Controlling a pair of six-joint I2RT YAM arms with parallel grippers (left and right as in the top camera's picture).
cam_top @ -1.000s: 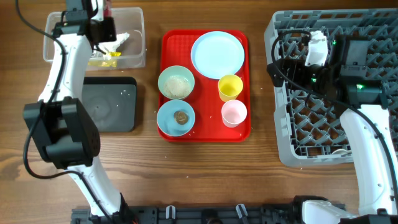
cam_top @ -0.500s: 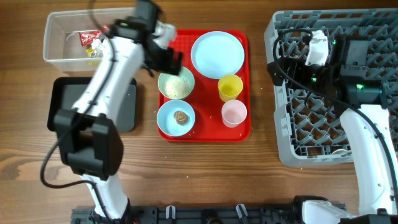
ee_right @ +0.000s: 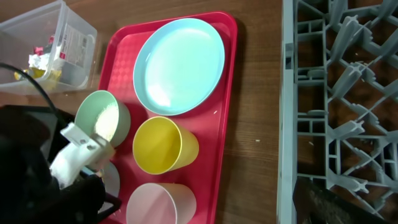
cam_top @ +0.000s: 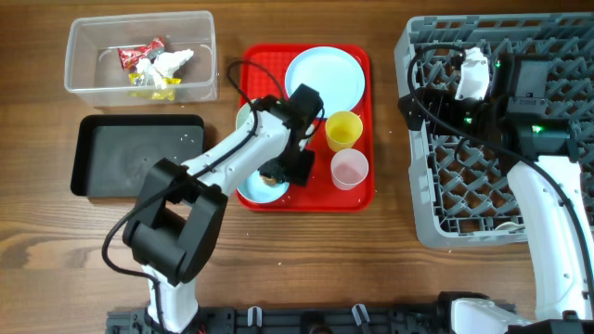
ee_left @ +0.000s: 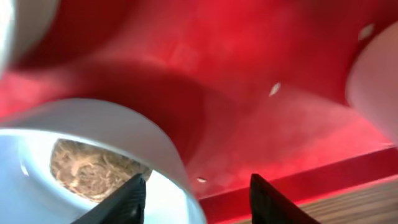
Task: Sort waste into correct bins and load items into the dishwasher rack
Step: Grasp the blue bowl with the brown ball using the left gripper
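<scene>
1. Clock directions are taken from the overhead view, with 12 o'clock at the top edge.
2. A flat red plastic serving tray (cam_top: 249, 65) is recorded at the centre of the wooden table (cam_top: 56, 241).
3. On the tray, a larger light-blue round plate (cam_top: 325, 81) lies at 12 o'clock. A small yellow cup (cam_top: 343, 130) stands just below it, and a small pale-pink cup (cam_top: 349, 168) stands at 5 o'clock.
4. An upper pale-green bowl and a lower light-blue bowl are noted along the tray's 9 o'clock side. The upper bowl (ee_right: 102, 121) holds white rice and is largely hidden by the left arm in the overhead view. The lower bowl (ee_left: 161, 143) holds a small round brown food bit (ee_left: 87, 168).
5. The left gripper (ee_left: 199, 193) is found released. Its fingertips (ee_left: 134, 199) are spread apart, with the lower bowl's 3 o'clock rim between them; contact cannot be confirmed.
6. Loose white rice grains (ee_left: 274, 89) are seen on the bare tray beside that bowl.
7. A clear plastic rectangular tub (cam_top: 83, 83) sits at 10 o'clock and contains a crumpled white tissue (cam_top: 172, 61) and small yellow and red wrappers (cam_top: 139, 57).
8. A shallower black rectangular tray (cam_top: 139, 153) lies just below the tub.
9. A large square grey plastic rack (cam_top: 464, 199) occupies the 3 o'clock side.
10. The right gripper (cam_top: 418, 96) is held over the rack's 9 o'clock edge. It is spread.
</scene>
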